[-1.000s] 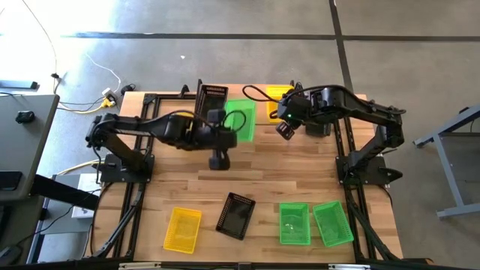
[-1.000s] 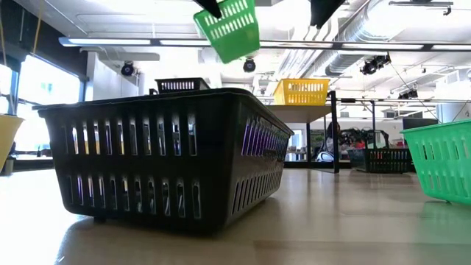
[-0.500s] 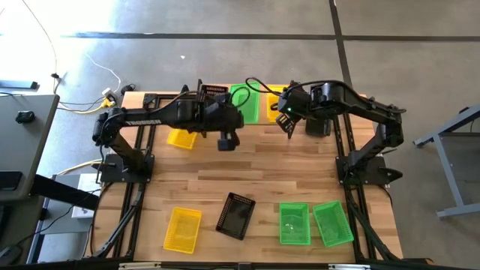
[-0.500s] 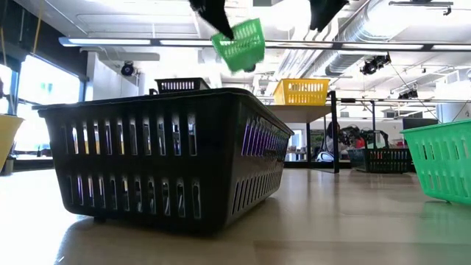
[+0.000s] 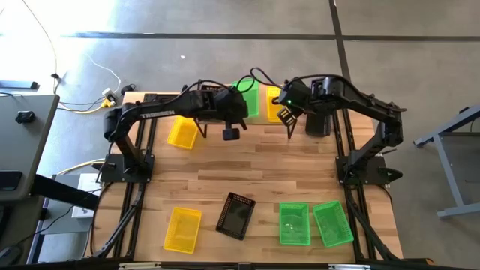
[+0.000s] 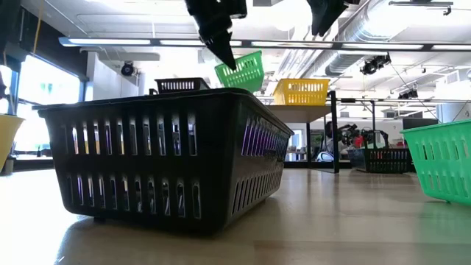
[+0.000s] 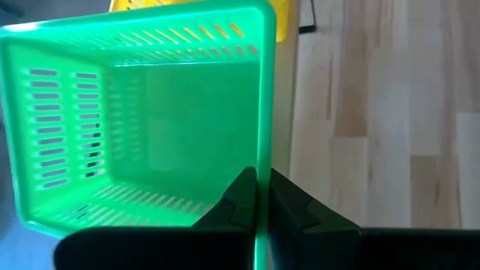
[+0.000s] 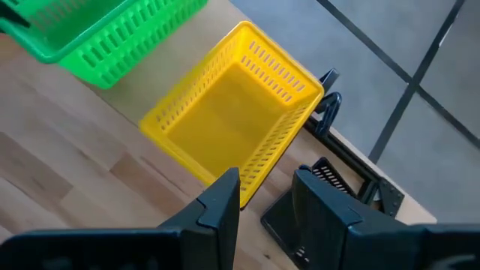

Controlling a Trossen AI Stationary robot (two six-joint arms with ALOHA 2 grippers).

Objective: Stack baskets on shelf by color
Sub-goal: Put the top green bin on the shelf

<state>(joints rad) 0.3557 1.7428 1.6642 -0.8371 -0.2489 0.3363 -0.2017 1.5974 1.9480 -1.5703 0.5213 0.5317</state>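
Note:
My left gripper [image 7: 262, 187] is shut on a green basket [image 7: 150, 127], which hangs tilted over the shelf [image 6: 294, 106] between a black basket [image 5: 214, 91] and a yellow basket [image 5: 274, 101] standing on the plank. In the low view the green basket [image 6: 243, 71] sits just above plank height, below the left gripper [image 6: 221, 40]. My right gripper [image 8: 266, 191] is open and hovers above the yellow basket's [image 8: 232, 127] near wall; the low view shows this gripper [image 6: 324, 18] well above the basket. My left gripper pinches one side wall of the green basket at its rim [image 7: 262, 161], one finger inside the basket and one outside. The fingers come slanting down from the table's near left. The basket is lifted clear and hangs tilted, its open side toward the wrist camera.
A yellow basket [image 5: 182, 132] lies on the tabletop left of the shelf. Near the front edge sit a yellow basket [image 5: 182, 229], a black basket [image 5: 236, 215] and two green baskets [image 5: 294, 223] [image 5: 334, 223]. The middle of the table is bare wood.
My left gripper has carried the green basket toward the table's far edge and down, from high over mid-table to just above the shelf between the black and yellow baskets. The arm's move uncovered the yellow basket on the left. It has stayed shut.

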